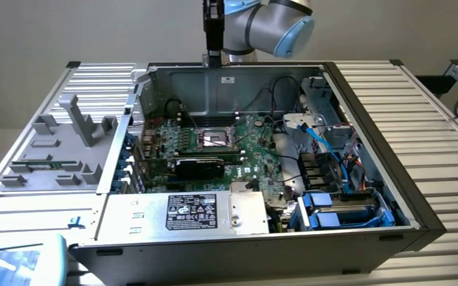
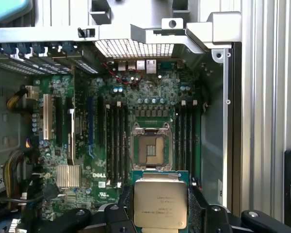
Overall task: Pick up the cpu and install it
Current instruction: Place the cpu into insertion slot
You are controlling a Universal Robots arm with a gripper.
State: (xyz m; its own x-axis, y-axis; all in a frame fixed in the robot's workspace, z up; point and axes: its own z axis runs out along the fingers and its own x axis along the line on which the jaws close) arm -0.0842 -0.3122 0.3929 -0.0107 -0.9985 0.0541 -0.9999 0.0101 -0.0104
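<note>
The tool [image 2: 161, 217] is closed on the cpu [image 2: 161, 199], its black fingers [image 2: 120, 211] pressed against opposite edges of the chip. The chip sits level, with its silver lid and printed marking facing the wrist camera. In the wrist view the cpu hangs above the green motherboard [image 2: 150, 94], and its edge shows just beside the socket [image 2: 153, 148] without covering it. The socket lies with its square field of contacts bare inside a metal frame. Rows of long black memory slots [image 2: 115, 145] run close along both sides of it. A small finned silver heatsink [image 2: 68, 175] and white expansion slots [image 2: 48, 121] stand farther off, and yellow and black cables [image 2: 13, 170] bunch at the edge of the board. In the exterior view the arm [image 1: 273, 21] reaches in from above the rear wall of the open computer case [image 1: 213, 89], which lies on a ribbed metal bench [image 1: 420, 119]. There the socket [image 1: 215, 139] sits mid-board, with a black card [image 1: 205, 164] just beside it on the near side. A silver power supply with a label [image 1: 183, 213] lies nearer the camera. Blue cables [image 1: 321, 140] and drive bays [image 1: 336, 211] crowd the exterior view's right. A grey moulded fixture [image 1: 62, 149] rests on the bench at the exterior view's left.
</note>
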